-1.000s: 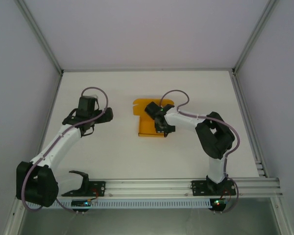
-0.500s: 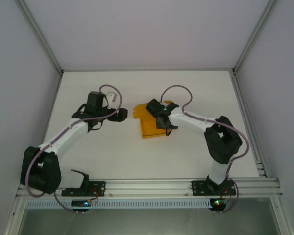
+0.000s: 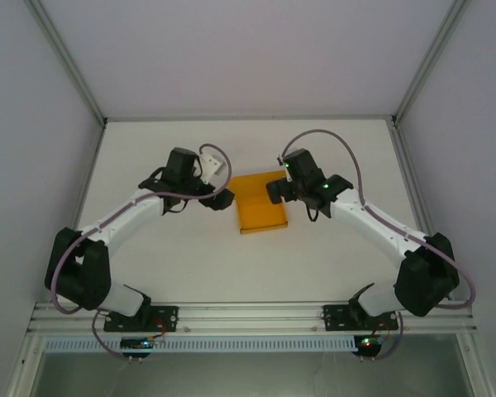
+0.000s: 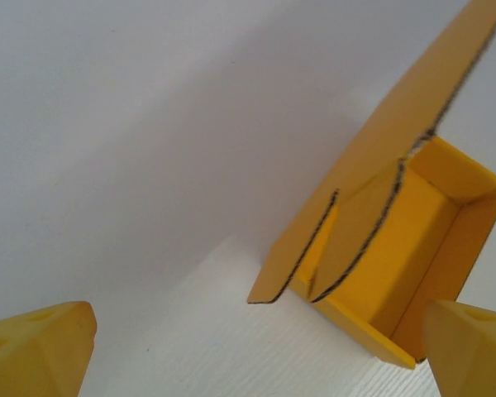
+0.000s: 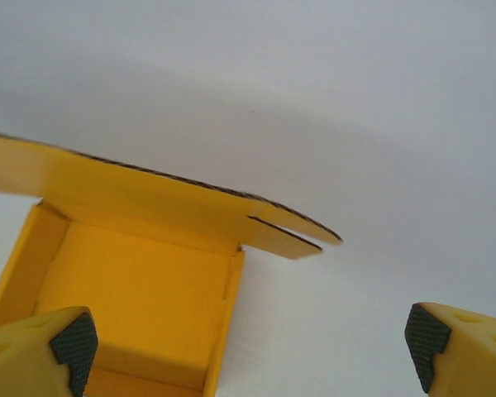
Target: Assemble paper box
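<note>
Paper box [image 3: 260, 213] on bench [image 3: 174, 265], tray open, lid flap raised at box's far edge, long axis running left to right. My left end effector [image 3: 221, 198] just beside box's left edge. My right end effector [image 3: 276, 189] at box's far-right corner, nearer flap. Both spread wide, holding nothing.

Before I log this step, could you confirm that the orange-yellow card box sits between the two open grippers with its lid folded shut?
Not quite: the orange-yellow card box is not shut. Its lid flap stands up and the inside shows, as the left wrist view makes plain. It does sit between the open left gripper and right gripper.
</note>
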